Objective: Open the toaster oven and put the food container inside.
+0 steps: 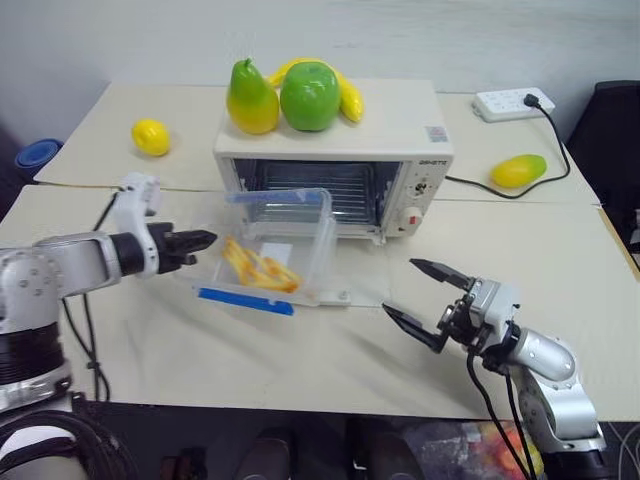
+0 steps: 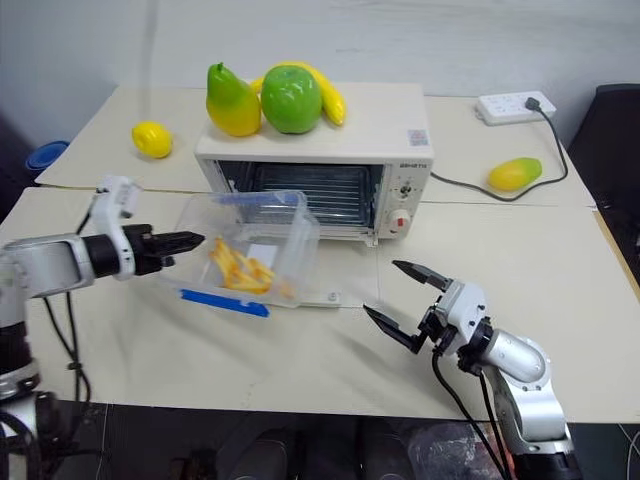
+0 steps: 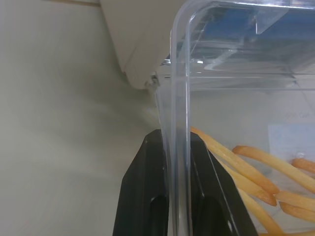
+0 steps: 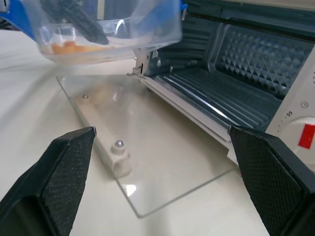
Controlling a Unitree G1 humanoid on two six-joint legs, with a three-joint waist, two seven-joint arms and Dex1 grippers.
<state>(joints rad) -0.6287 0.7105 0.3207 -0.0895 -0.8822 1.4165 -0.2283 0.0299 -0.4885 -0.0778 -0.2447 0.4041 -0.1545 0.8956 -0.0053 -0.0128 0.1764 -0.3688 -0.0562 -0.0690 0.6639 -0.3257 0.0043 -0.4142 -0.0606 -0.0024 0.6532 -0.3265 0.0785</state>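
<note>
Left pincer is pinching the food container by its thin, slick wall at centre-left; light but flexible, so it tilts. Right pincer is gaping empty.

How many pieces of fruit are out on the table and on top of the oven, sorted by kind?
Pear: 1
Green apple: 1
Banana: 1
Lemon: 1
Mango: 1
Total: 5. The first three sit on top of the toaster oven; the lemon and mango lie on the table.
</note>
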